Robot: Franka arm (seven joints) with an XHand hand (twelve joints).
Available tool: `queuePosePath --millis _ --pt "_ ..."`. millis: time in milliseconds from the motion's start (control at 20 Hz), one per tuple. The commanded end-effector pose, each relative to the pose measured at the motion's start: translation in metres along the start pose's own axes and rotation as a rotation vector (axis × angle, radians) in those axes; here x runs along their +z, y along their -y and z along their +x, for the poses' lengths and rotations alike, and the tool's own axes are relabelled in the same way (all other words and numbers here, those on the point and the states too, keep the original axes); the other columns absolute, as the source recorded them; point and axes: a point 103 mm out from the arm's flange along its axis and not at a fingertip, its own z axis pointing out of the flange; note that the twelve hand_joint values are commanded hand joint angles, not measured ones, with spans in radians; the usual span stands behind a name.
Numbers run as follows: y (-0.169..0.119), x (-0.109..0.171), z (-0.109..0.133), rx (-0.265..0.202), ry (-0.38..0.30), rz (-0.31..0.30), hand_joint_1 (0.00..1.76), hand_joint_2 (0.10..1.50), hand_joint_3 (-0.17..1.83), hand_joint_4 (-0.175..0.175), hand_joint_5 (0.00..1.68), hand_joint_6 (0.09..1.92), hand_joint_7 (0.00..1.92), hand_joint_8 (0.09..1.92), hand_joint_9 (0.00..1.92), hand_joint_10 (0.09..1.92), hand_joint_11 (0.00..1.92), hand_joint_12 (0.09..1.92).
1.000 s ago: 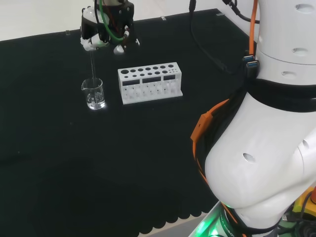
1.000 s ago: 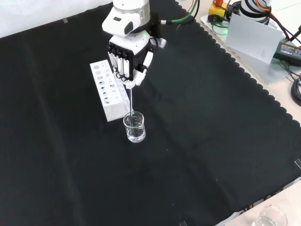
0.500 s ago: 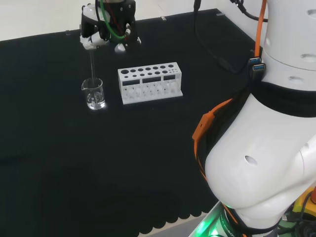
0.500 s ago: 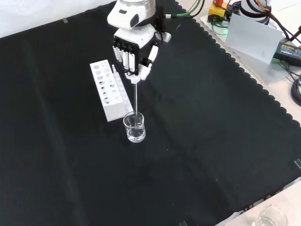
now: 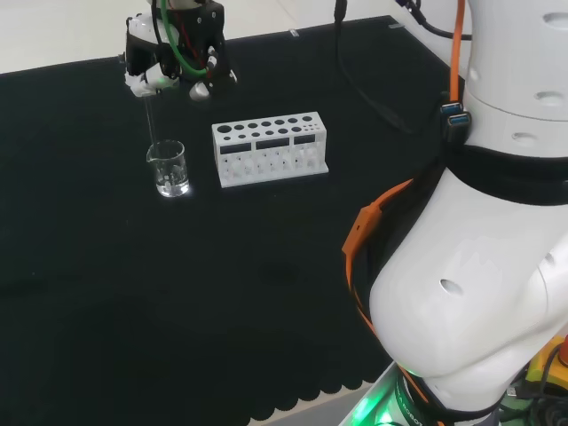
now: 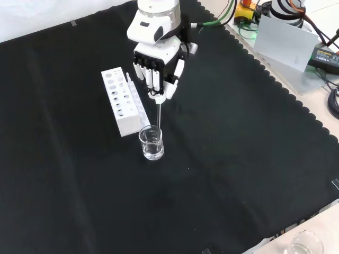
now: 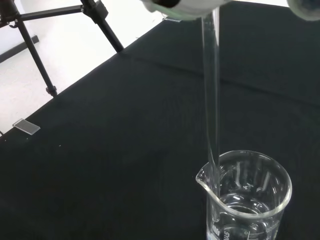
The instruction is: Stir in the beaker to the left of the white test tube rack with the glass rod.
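Below the hand (image 6: 158, 69), the glass rod (image 6: 158, 112) hangs nearly upright, its lower end inside the beaker (image 6: 151, 143), apparently just at the spout side, as the wrist view suggests. The hand grasps the rod's top with curled fingers. The beaker stands on the black worktop (image 6: 238, 159) directly beneath the hand, with the white test tube rack (image 6: 123, 101) just beside it, and holds a little clear liquid. Judging by this, the rod is picked up and brought to the beaker; whether its tip reaches the liquid I cannot tell. What seems under way is stirring proper, circling the rod inside the glass.
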Motion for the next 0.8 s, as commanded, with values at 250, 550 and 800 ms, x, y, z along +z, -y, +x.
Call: queuePosePath --millis 250,550,800 --pt "-0.013 -0.003 -0.042 0.019 -0.005 0.028 1.32 1.02 -0.17 -0.116 1.48 0.09 1.53 0.22 1.77 0.30 1.61 0.58" --pt "-0.010 -0.016 -0.064 0.032 0.012 0.033 1.32 1.02 -0.17 -0.115 1.48 0.09 1.53 0.22 1.77 0.30 1.61 0.59" --pt "0.013 -0.020 -0.059 0.034 0.043 0.048 1.32 1.02 -0.17 -0.113 1.48 0.09 1.53 0.22 1.77 0.30 1.61 0.59"
